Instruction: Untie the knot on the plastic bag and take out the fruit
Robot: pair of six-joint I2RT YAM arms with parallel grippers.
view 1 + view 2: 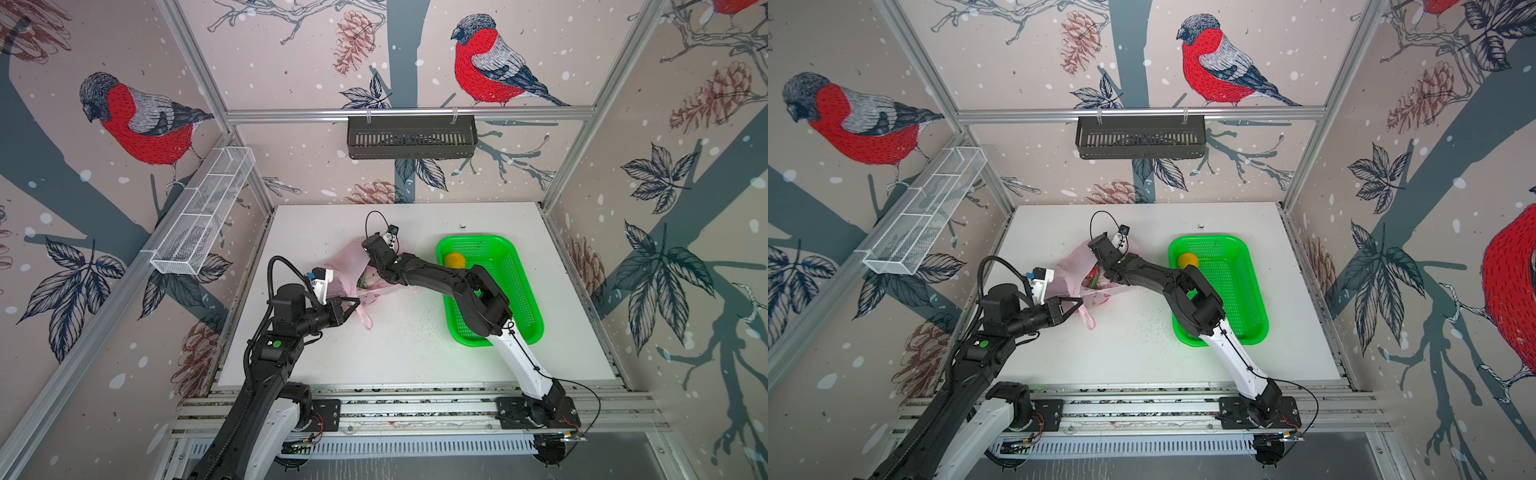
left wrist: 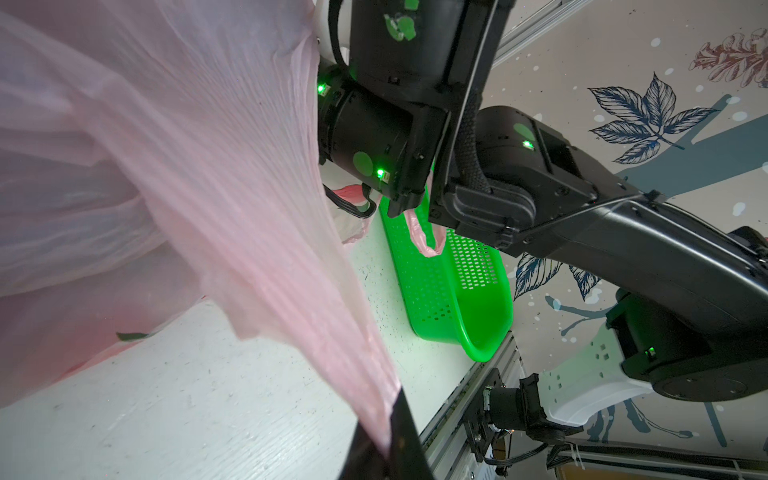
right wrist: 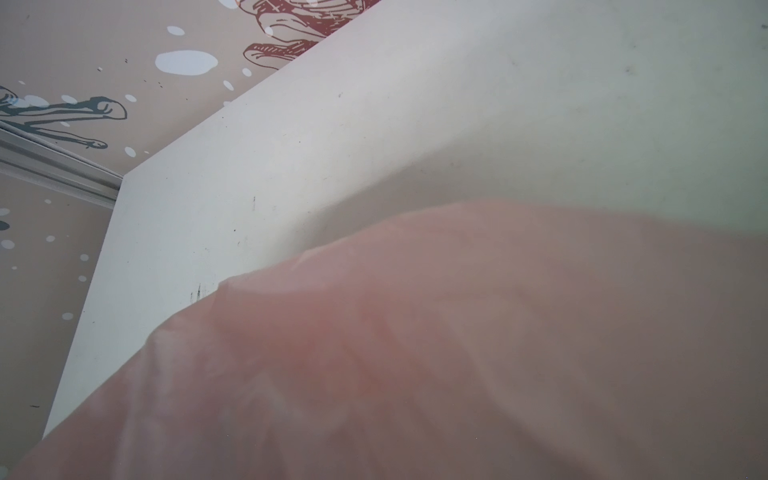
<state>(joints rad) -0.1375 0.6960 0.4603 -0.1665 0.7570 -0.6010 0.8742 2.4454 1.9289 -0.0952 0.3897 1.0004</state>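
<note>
Pink plastic bag [image 1: 345, 266], mouth drawn taut: left pincer [image 2: 388, 436] pinching its film. Right pincer [image 1: 368, 270] buried inside, spread or not I cannot tell; it should close squarely round one fruit [image 1: 1093, 277].

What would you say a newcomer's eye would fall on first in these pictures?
The bright green basket stands on the right of the table, with one yellow fruit in its far corner. Mid-table lies the pale pink plastic bag, its film pulled taut by the shut left pincer, while the right arm reaches over it. Big red-breasted birds are printed all around.
</note>
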